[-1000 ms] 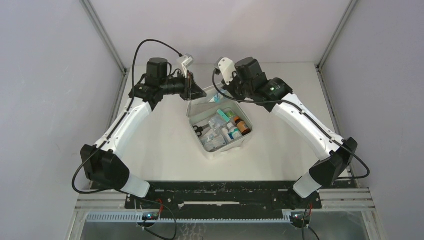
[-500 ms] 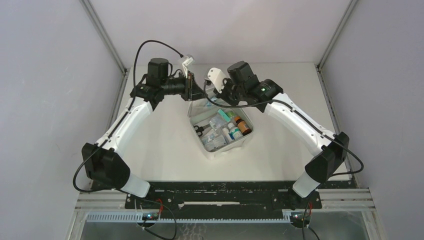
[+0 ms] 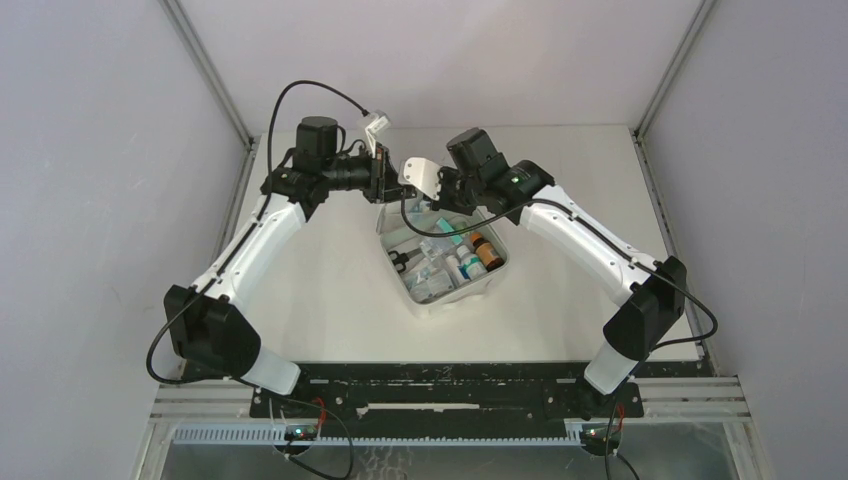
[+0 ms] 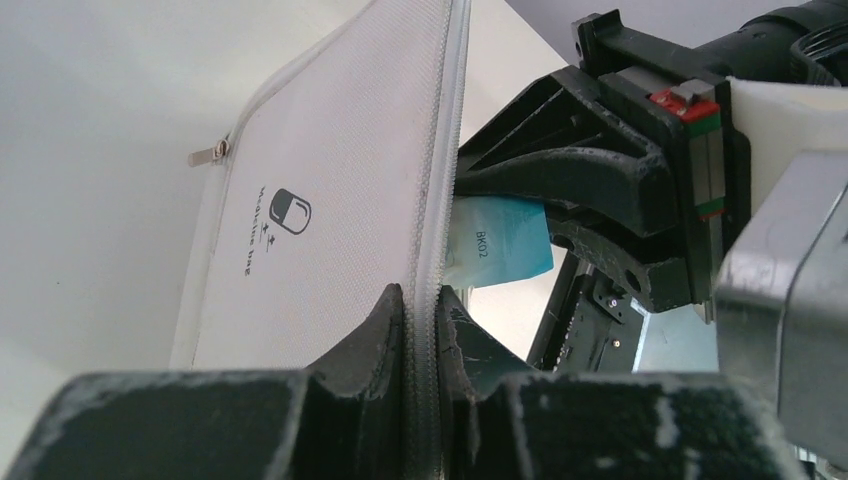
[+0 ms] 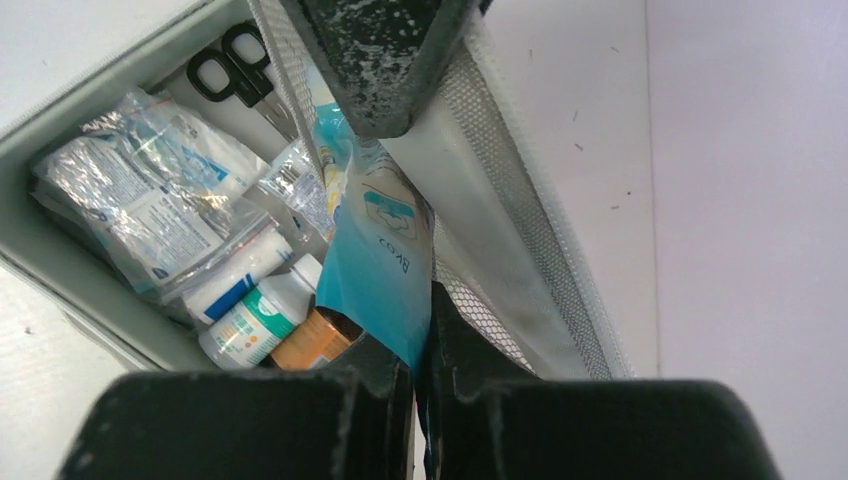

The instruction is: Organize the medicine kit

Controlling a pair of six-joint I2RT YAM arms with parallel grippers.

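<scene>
The medicine kit point(image 3: 432, 303) lies open mid-table, its white lid point(image 4: 330, 200) standing upright. My left gripper point(image 4: 422, 295) is shut on the lid's zip edge and holds it up. A blue flat packet point(image 5: 380, 270) is pinched in my shut right gripper point(image 5: 420, 330), which holds it over the kit's back edge, against the grey mesh lining point(image 5: 520, 230) of the lid. In the left wrist view the packet point(image 4: 500, 240) shows just behind the lid, next to the right gripper's black body point(image 4: 620, 200). From above, the two grippers point(image 3: 385, 185) point(image 3: 432, 203) nearly meet.
Inside the kit lie black scissors point(image 5: 235, 70), clear sachets point(image 5: 150, 210), a white-and-green bottle point(image 5: 255, 320) and an orange bottle point(image 5: 315, 345). A left finger point(image 5: 385, 50) sits at the top of the right wrist view. Enclosure walls stand on three sides.
My right arm has swung left and in toward the upright lid, bringing the blue packet with it. The left arm and the lid have stayed put.
</scene>
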